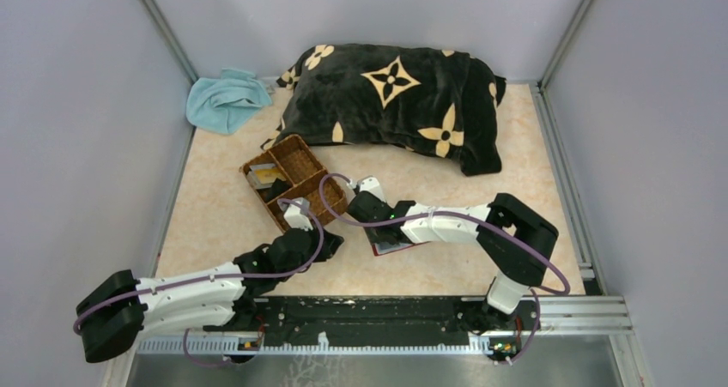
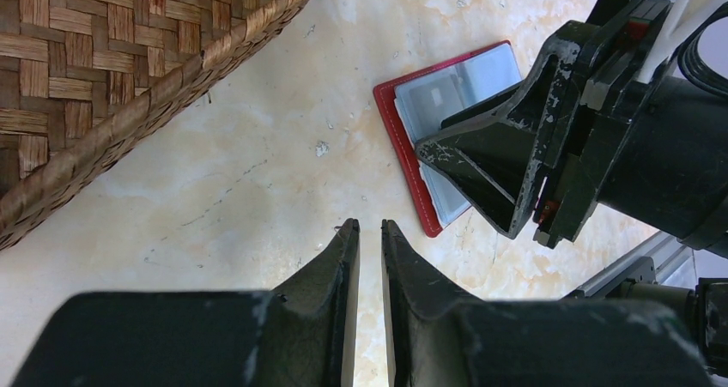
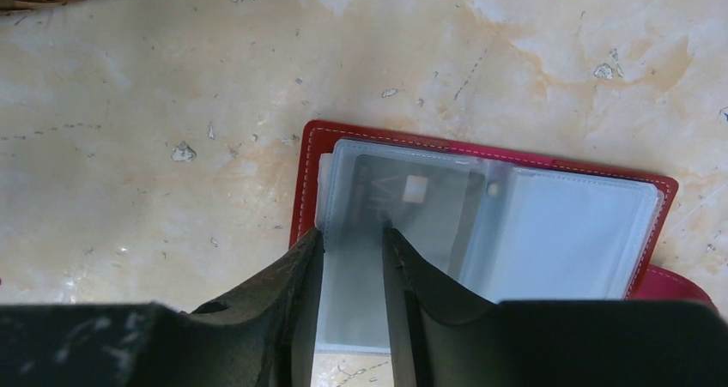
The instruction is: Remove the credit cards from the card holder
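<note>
From the top camera, the red card holder [image 1: 397,244] is lying open on the table [image 1: 532,155], in front of the wicker basket [image 1: 292,179] and well apart from the black flowered pillow [image 1: 395,104] and the blue cloth [image 1: 225,100]. The right gripper [image 1: 378,224] is hanging over the holder and hiding most of it, so its long axis is hard to read here. The left gripper [image 1: 326,243] is sitting just to the holder's left, beside the basket's near corner.

From the left wrist, the left gripper [image 2: 370,226] is hovering over bare table with its fingers drawn almost together, leaving only a slit and nothing between them. The card holder [image 2: 429,104] is showing to the right, one red corner pointing toward the basket [image 2: 112,78]. The right gripper [image 2: 446,160] is reaching down onto its clear sleeves.

From the right wrist, the card holder [image 3: 549,232] is lying flat and open, its long axis running left to right across the view and dipping slightly to the right. A dark card [image 3: 429,202] with a pale chip is sitting inside the left clear sleeve. The right gripper [image 3: 352,232] is standing at that sleeve's left end, fingers a little apart and straddling a strip of the plastic; whether they are actually gripping it is not clear.
</note>
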`<move>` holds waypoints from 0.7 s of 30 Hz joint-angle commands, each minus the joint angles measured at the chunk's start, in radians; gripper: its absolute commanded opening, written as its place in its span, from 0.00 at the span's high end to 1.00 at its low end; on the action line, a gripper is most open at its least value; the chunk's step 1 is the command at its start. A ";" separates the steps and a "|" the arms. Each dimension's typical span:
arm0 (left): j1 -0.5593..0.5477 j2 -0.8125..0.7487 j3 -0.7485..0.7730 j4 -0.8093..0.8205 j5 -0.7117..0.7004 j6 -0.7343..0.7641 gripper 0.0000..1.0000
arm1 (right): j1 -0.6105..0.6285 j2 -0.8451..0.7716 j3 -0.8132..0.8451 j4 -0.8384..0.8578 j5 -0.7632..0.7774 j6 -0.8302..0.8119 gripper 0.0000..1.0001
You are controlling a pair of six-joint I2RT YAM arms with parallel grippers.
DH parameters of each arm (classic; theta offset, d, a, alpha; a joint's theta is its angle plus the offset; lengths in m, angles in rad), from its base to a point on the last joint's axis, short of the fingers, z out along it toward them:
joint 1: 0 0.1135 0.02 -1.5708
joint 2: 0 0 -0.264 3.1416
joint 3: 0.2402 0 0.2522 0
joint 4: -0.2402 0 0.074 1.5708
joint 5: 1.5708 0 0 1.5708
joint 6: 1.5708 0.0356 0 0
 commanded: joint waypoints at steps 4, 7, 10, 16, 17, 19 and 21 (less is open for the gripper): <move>0.005 -0.002 -0.017 0.012 -0.002 -0.011 0.79 | 0.013 0.015 0.026 -0.021 0.011 0.013 0.84; 0.005 -0.007 -0.019 0.012 -0.003 -0.013 0.79 | 0.013 0.011 0.027 -0.021 0.012 0.019 0.97; 0.005 -0.007 -0.019 0.011 -0.003 -0.011 0.79 | 0.013 0.004 0.026 -0.022 0.012 0.021 1.00; 0.005 -0.003 -0.019 0.015 -0.002 -0.012 0.79 | 0.013 -0.048 0.020 -0.012 0.002 0.029 1.00; 0.005 -0.001 -0.019 0.017 0.000 -0.012 0.79 | 0.013 -0.056 0.017 -0.008 -0.003 0.031 1.00; 0.005 0.002 -0.019 0.020 0.002 -0.011 0.79 | 0.013 -0.075 0.010 0.003 -0.010 0.034 1.00; 0.005 0.005 -0.019 0.023 0.005 -0.012 0.79 | 0.012 -0.093 0.005 0.010 -0.012 0.036 1.00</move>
